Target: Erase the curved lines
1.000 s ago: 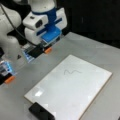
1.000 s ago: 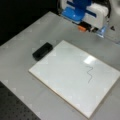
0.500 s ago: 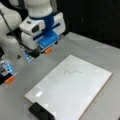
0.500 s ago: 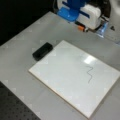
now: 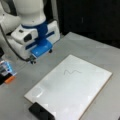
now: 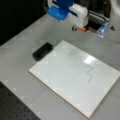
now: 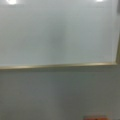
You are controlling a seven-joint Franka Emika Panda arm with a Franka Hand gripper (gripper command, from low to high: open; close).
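Grey matte table (image 5: 105, 55) carries a flat white rectangular board (image 5: 75, 92) with a thin tan edge. Near the board's middle in both front views sits the squiggle (image 5: 72, 72), unerased. A black eraser (image 6: 42, 51) lies along one short edge. The gripper (image 5: 41, 53) hangs off the board; its jaws are parted.

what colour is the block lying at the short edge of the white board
Black. The block shows best in a front view, beside the board's short edge.

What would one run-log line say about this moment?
gripper: above table, off board | thin dark wavy curve lines: unerased | white rectangular board: flat on grey table | black block eraser: beside board, untouched
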